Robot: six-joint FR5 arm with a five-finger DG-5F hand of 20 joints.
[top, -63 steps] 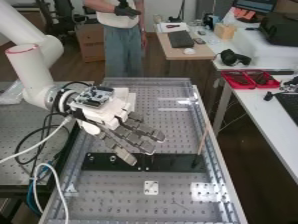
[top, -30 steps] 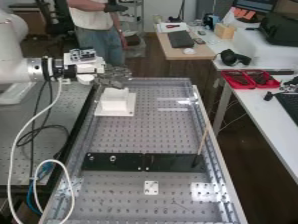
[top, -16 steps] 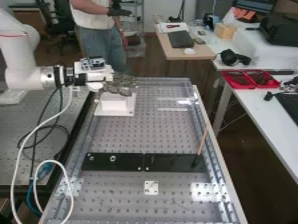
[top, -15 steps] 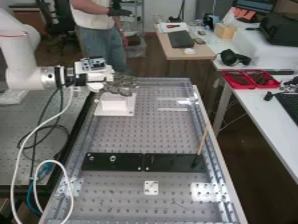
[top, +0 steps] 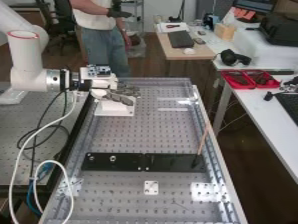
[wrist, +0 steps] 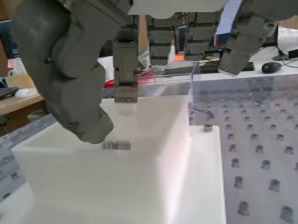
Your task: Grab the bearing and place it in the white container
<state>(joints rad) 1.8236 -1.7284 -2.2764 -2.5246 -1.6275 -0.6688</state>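
- Your robot hand (top: 122, 96) is over the white container (wrist: 90, 182), at the far-left part of the perforated table (top: 126, 202) in the high view.
- Fingers are near straight and spread, thumb bent slightly and set apart from them; you've got nothing pinched between them.
- Bearing (wrist: 117, 145): you can see a small grey metallic piece, apparently this, low inside the container, partly hidden behind the wall nearest the wrist camera.
- So the bearing is below your robot hand, next to the thumb tip in the wrist view; you can't tell for sure whether they touch.
- Your thumb tip hangs at the container's opening, the fingers over by the opposite wall.
- The container is upright, open side up, on a flat white base (wrist: 205, 172) with a screw (wrist: 208, 128) near one corner.
- Well apart from your robot hand, a long black plate (top: 173, 161) lies across the table with two small rings at its left end.
- You also have a thin rod (top: 203, 140) leaning up from the plate's right end.
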